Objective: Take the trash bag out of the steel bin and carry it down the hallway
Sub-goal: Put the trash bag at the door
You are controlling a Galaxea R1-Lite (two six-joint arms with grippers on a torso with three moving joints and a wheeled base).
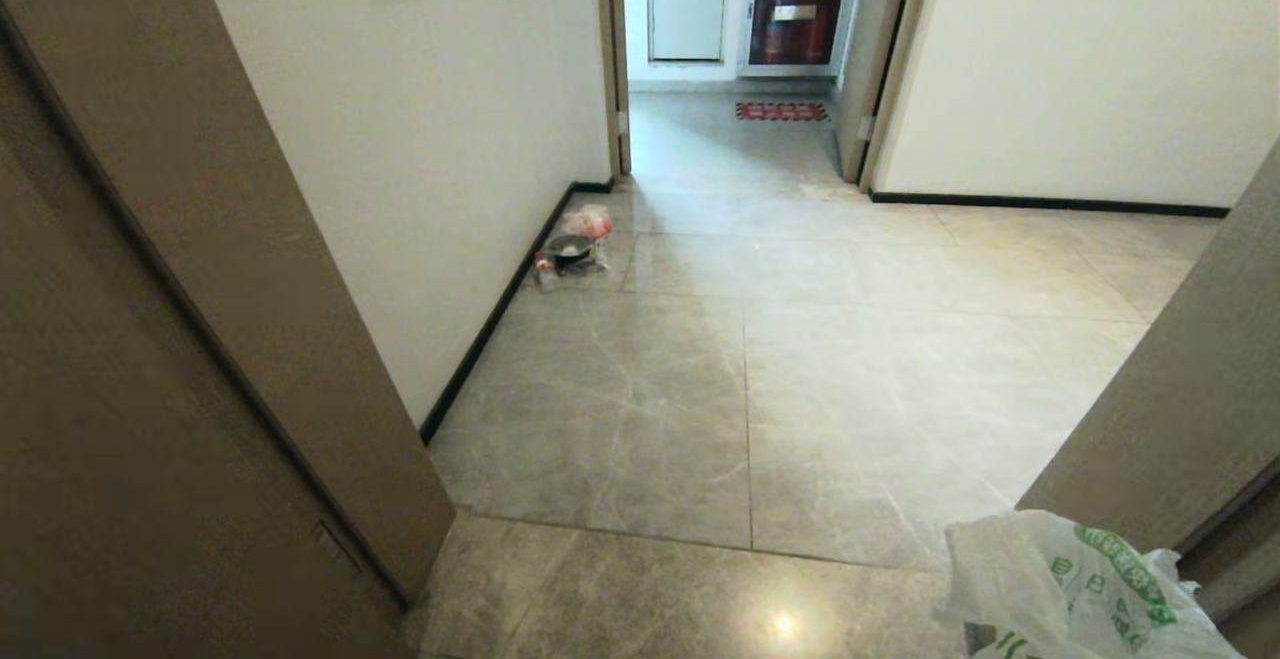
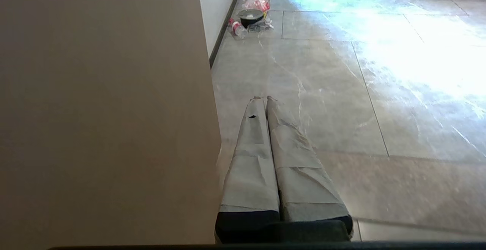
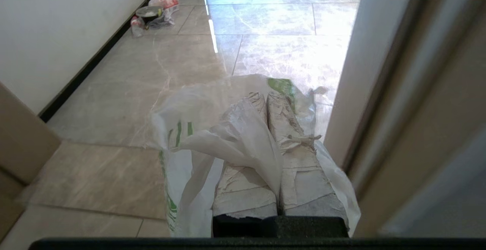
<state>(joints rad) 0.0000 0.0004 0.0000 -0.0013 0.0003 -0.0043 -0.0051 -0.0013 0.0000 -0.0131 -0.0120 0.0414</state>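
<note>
Right gripper [image 3: 265, 100] clamped together on the trash bag [image 3: 235, 136], draped over its fingers, partly cut off below. Left gripper [image 2: 264, 100] pressed together, empty. Far ahead along the hallway [image 1: 800, 359], small clutter hard to identify.

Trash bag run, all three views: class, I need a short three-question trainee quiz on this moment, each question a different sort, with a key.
1. True or false: the right claw is shut on the trash bag.
2. The left claw is: A) shut and empty B) open over the litter C) holding a bottle.
3. Fill in: the litter pile lies on the hallway floor against the ____.

Key: 1 true. 2 A. 3 wall, by its black baseboard.
</note>
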